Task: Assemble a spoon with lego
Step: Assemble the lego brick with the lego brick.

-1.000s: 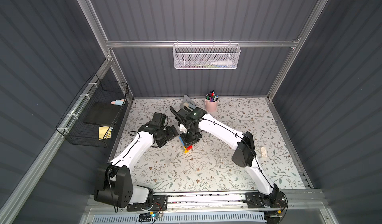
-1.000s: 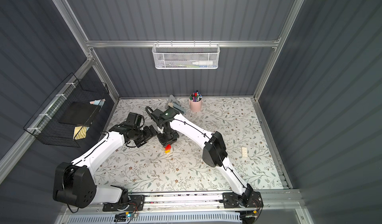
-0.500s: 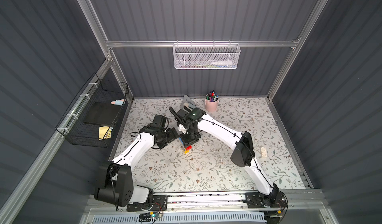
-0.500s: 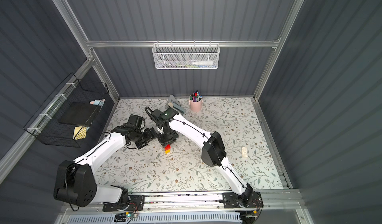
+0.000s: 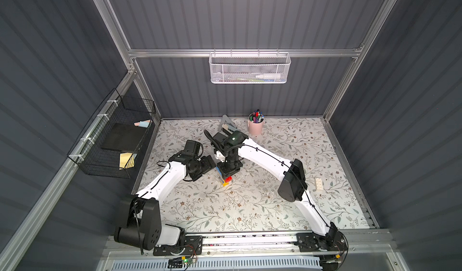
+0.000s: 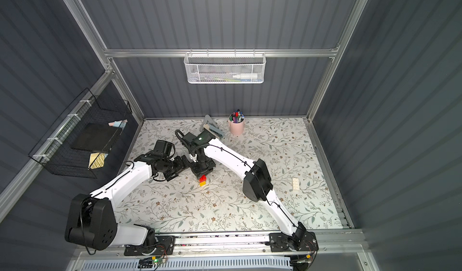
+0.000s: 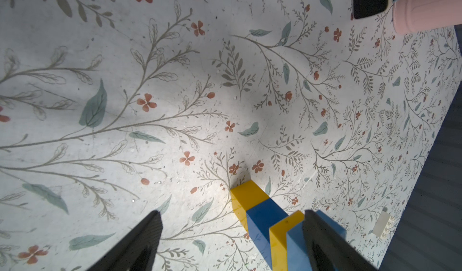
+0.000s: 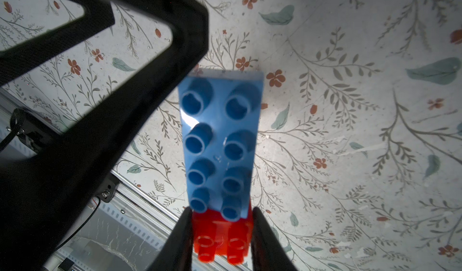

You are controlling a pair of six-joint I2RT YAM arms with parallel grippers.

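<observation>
Found spoon [image 8: 220, 132] of studded plastic bricks clamped at red end by right gripper [image 8: 222, 211], long axis straight out from its jaws, yellow-blue handle [image 7: 260, 214] just inside one finger [image 7: 325, 242] of released left gripper [image 7: 232, 214].

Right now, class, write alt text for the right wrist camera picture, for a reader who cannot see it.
The right gripper is shut on a red brick of the lego spoon, and a light blue eight-stud brick joined to it stretches toward the camera, with the floral tabletop behind. A large blurred black frame covers part of the view.
</observation>
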